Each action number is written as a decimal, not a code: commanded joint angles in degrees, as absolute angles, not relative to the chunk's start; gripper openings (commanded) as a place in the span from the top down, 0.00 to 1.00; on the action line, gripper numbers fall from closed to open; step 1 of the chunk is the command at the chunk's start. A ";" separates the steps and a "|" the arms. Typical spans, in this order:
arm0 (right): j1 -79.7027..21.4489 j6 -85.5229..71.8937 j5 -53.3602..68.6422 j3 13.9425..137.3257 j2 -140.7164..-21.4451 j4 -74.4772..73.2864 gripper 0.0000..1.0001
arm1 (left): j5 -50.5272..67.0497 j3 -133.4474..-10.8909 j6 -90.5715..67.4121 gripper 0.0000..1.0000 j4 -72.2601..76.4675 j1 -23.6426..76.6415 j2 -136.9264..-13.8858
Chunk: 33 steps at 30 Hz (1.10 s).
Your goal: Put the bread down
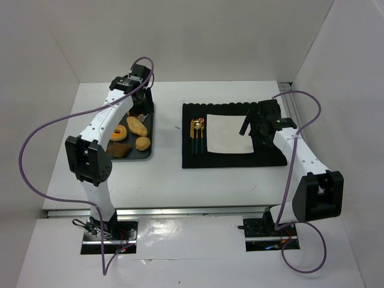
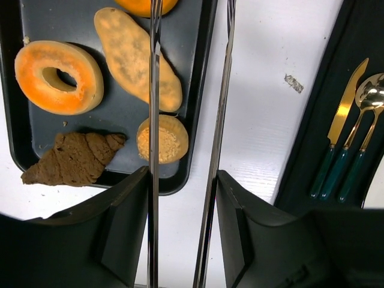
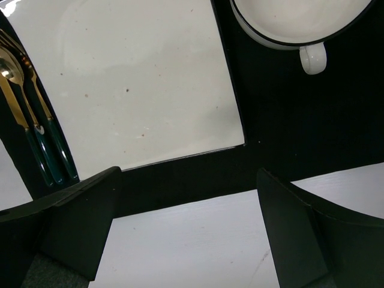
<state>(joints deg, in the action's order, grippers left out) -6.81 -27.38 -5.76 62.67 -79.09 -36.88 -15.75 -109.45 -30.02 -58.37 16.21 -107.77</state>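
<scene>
Several breads lie on the dark tray point(image 2: 120, 114): an orange ring point(image 2: 59, 77), a long loaf point(image 2: 137, 59), a small round bun point(image 2: 163, 139) and a brown croissant point(image 2: 72, 159). My left gripper point(image 2: 183, 180) holds a pair of metal tongs point(image 2: 155, 90), whose two arms stand spread apart with nothing between them. One arm runs over the round bun and the long loaf; the other lies over the bare table beside the tray. The tong tips are out of frame. My right gripper point(image 3: 189, 180) hangs open and empty over the near edge of the black placemat point(image 3: 282, 126).
On the placemat point(image 1: 234, 157) lie a white square plate point(image 1: 228, 133) and gold cutlery with green handles point(image 1: 198, 135). A white cup point(image 3: 300, 24) stands at the mat's right side. White walls close in the table at back and sides.
</scene>
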 commanded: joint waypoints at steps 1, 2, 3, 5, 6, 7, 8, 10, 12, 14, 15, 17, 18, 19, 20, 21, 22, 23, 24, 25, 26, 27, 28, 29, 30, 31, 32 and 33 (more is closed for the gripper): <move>-6.33 -27.07 -5.89 64.60 -79.37 -34.01 0.00 | -18.18 -113.90 -29.71 0.42 -58.97 16.26 -108.89; -6.33 -27.07 -5.89 64.60 -79.37 -34.01 0.00 | -19.32 -113.91 -30.23 0.42 -59.50 16.26 -108.90; -6.33 -27.07 -5.89 64.60 -79.37 -34.01 0.00 | -20.03 -114.60 -30.23 0.42 -59.50 16.26 -109.51; -6.33 -27.07 -5.89 65.12 -79.89 -34.01 0.00 | -21.61 -115.31 -30.23 0.43 -59.50 15.73 -110.56; -6.33 -27.07 -5.89 65.13 -79.89 -34.01 0.00 | -23.01 -115.31 -30.23 0.43 -59.50 15.73 -111.09; -6.33 -27.07 -5.89 65.13 -79.89 -34.01 0.00 | -23.55 -116.01 -30.23 0.43 -59.50 15.73 -111.70; -6.33 -27.07 -5.89 65.13 -80.50 -34.01 0.00 | -24.16 -116.54 -30.23 0.43 -59.50 15.73 -112.41; -6.33 -27.07 -5.89 65.65 -80.51 -34.01 0.00 | -25.31 -117.33 -30.23 0.43 -59.50 15.73 -114.94; -6.33 -27.07 -5.36 66.18 -81.21 -34.01 0.00 | -25.31 -118.73 -30.23 0.43 -59.50 15.73 -116.62; -6.33 -27.07 -5.36 66.18 -81.83 -34.01 0.00 | -25.84 -119.44 -30.76 0.43 -59.50 15.73 -117.95; -6.33 -27.07 -5.36 66.18 -81.83 -34.01 0.00 | -25.84 -119.44 -31.37 0.43 -59.50 15.73 -118.82; -6.33 -27.07 -5.36 66.18 -81.83 -34.54 0.00 | -25.84 -119.97 -31.38 0.43 -59.50 15.73 -119.52; -6.33 -26.55 -5.36 66.18 -81.83 -34.54 0.00 | -25.84 -119.97 -31.38 0.43 -59.50 15.73 -120.14; -6.33 -26.54 -5.36 66.18 -82.35 -34.54 0.00 | -26.36 -120.67 -31.38 0.43 -59.50 15.73 -120.15; -6.33 -26.54 -5.36 66.18 -82.35 -34.54 0.00 | -26.37 -120.67 -31.38 0.43 -59.50 15.73 -120.84; -6.33 -26.54 -5.36 66.18 -82.35 -34.54 0.00 | -26.37 -120.67 -31.38 0.43 -59.50 15.73 -121.46; -6.33 -26.54 -5.36 66.18 -82.88 -34.54 0.00 | -26.37 -120.67 -31.38 0.43 -59.50 15.73 -121.46; -6.33 -26.54 -5.36 66.18 -82.88 -34.54 0.00 | -25.58 -121.37 -31.38 0.43 -59.50 15.21 -122.16; -6.33 -26.54 -5.36 66.18 -83.49 -34.54 0.00 | -25.58 -121.38 -31.38 0.43 -59.50 15.21 -122.17; -6.33 -26.54 -5.36 66.70 -83.50 -34.54 0.00 | -25.58 -121.38 -31.38 0.43 -59.50 15.21 -122.78; -6.33 -26.54 -5.36 66.71 -83.50 -34.02 0.00 | -25.58 -121.90 -31.38 0.43 -59.50 15.21 -122.78; -6.33 -26.54 -5.36 66.71 -84.11 -34.01 0.00 | -25.58 -121.90 -31.38 0.43 -59.50 15.21 -123.31; -6.33 -26.54 -4.84 66.71 -84.11 -34.01 0.00 | -25.58 -121.90 -31.38 0.43 -59.50 15.21 -123.31; -6.33 -26.54 -4.83 67.23 -84.11 -34.01 0.00 | -25.58 -121.90 -31.90 0.43 -59.50 15.21 -123.31; -6.33 -26.54 -4.83 67.24 -84.72 -34.01 0.00 | -25.58 -121.90 -31.90 0.44 -59.50 15.21 -123.31; -6.33 -26.54 -4.83 67.24 -84.73 -34.01 0.00 | -25.58 -121.90 -31.90 0.46 -59.50 15.21 -123.31; -6.33 -26.54 -4.83 67.24 -85.42 -33.49 0.00 | -25.05 -122.43 -31.90 0.49 -59.50 15.21 -123.92; -6.33 -26.54 -4.83 67.24 -85.43 -33.49 0.00 | -25.05 -122.43 -31.90 0.51 -59.50 15.21 -123.93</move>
